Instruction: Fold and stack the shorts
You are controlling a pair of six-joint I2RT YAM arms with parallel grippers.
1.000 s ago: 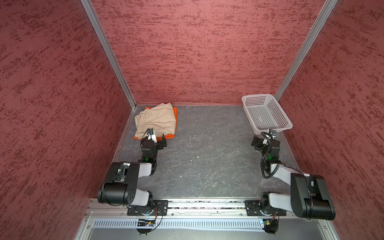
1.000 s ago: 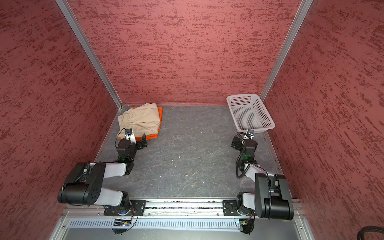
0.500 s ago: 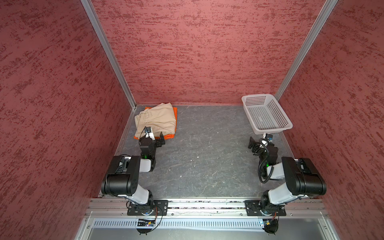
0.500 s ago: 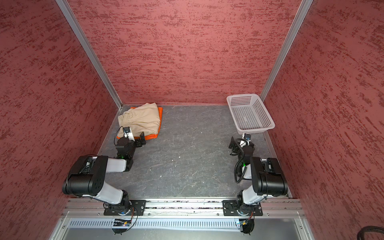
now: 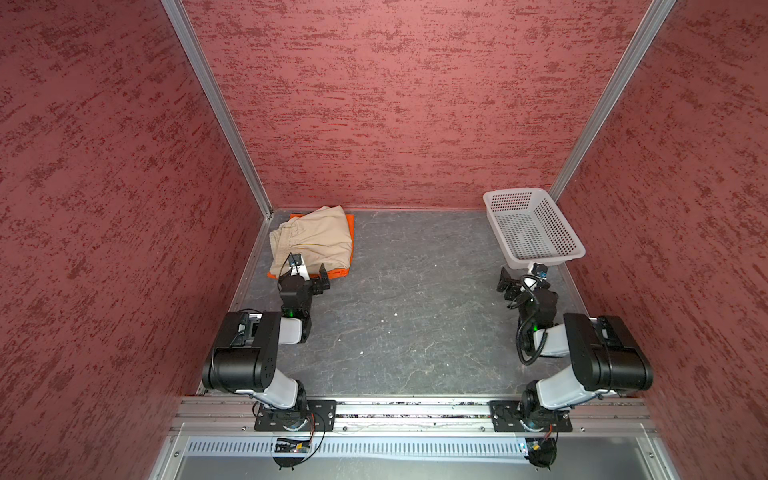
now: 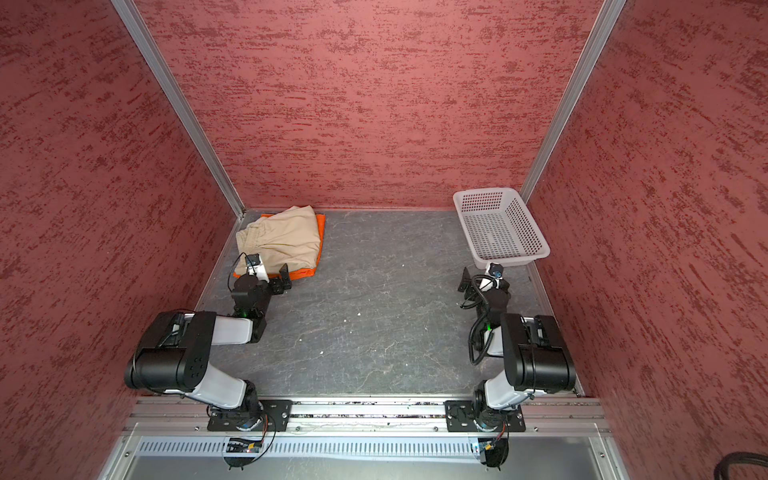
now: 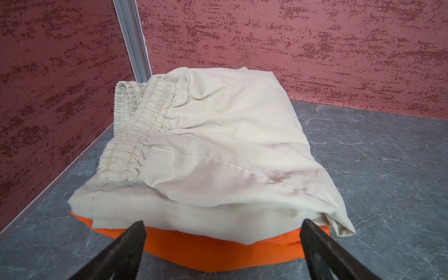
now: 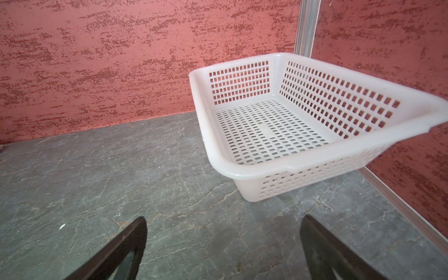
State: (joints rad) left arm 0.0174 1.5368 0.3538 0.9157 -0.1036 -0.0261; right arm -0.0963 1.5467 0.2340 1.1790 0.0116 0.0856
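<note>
Beige shorts (image 7: 218,145) lay floppy atop orange shorts (image 7: 218,252) (light, soft, I'd pinch a folded edge), left gripper (image 7: 223,224) and right gripper (image 8: 223,225) both spread, empty.

my left arm (image 5: 245,353) and right arm (image 5: 602,357) have black joints, pale grey links, green lights (image 5: 289,312), black cables (image 5: 519,345); my jaws are dark.

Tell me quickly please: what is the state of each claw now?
Left claw: open, holding nothing.
Right claw: open, holding nothing.
</note>
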